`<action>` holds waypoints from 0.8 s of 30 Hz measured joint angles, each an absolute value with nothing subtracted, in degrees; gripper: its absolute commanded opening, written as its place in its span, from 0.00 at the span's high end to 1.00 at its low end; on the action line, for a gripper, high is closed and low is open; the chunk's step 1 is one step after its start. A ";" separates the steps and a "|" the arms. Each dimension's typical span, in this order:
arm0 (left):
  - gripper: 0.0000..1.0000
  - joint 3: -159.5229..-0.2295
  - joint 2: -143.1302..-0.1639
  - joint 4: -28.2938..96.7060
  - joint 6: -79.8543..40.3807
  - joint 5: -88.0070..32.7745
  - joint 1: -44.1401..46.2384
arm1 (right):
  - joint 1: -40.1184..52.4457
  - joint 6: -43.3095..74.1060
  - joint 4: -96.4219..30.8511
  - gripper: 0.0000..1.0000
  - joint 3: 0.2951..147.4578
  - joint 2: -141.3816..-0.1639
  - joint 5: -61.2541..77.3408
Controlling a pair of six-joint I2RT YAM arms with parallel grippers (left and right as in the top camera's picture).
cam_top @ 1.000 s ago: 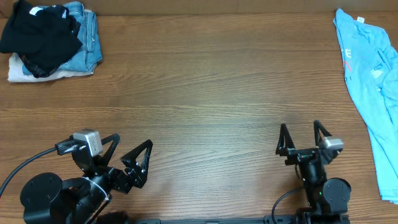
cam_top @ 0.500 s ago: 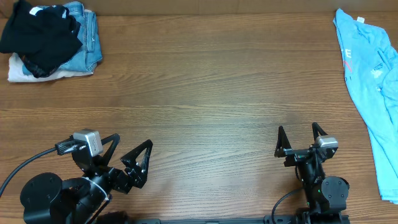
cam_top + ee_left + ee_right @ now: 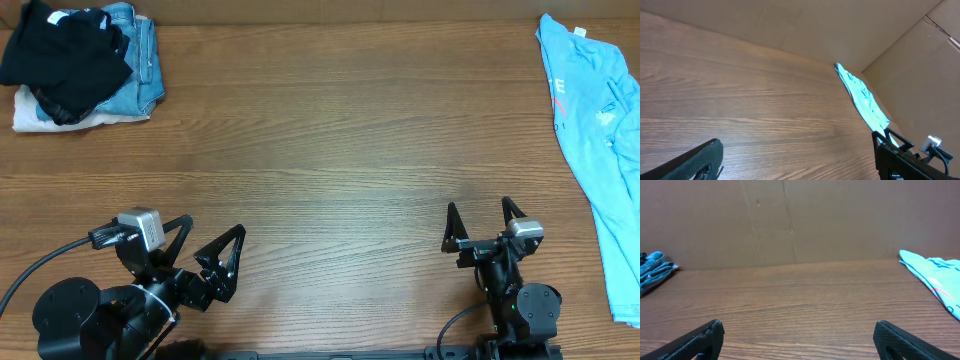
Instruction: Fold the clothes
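Note:
The clothes lie in two places. A crumpled black T-shirt [image 3: 65,50] tops a pile at the far left corner. A light blue printed T-shirt [image 3: 598,140] is spread along the right edge, and also shows in the left wrist view [image 3: 862,97] and the right wrist view [image 3: 935,275]. My left gripper [image 3: 213,226] stands open near the front left, over bare wood [image 3: 797,150], far from both garments. My right gripper [image 3: 481,205] stands open near the front right, with nothing between its fingers [image 3: 799,327].
Folded blue jeans [image 3: 140,55] and a white cloth [image 3: 30,115] lie under the black shirt; the jeans show at the left of the right wrist view [image 3: 652,267]. A brown cardboard wall [image 3: 790,220] closes off the back of the wooden table [image 3: 320,150].
My right gripper has hardly moved and is now still. The left arm and the garments have not moved.

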State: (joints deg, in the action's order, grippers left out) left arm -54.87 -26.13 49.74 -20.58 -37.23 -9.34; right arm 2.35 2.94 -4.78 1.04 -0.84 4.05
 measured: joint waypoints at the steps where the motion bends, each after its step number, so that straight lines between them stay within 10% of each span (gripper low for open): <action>1: 0.00 -54.87 -26.13 49.74 -20.56 -37.23 -9.34 | 2.35 2.94 -4.75 0.00 1.04 -0.84 4.03; 18: 0.00 -52.47 -26.02 55.57 -18.70 -29.36 -5.63 | 2.35 2.92 -4.75 0.00 1.04 -0.84 4.03; 24: 0.00 -38.85 -20.97 40.01 -16.69 -20.23 0.25 | 2.35 2.94 -4.75 0.00 1.04 -0.84 4.03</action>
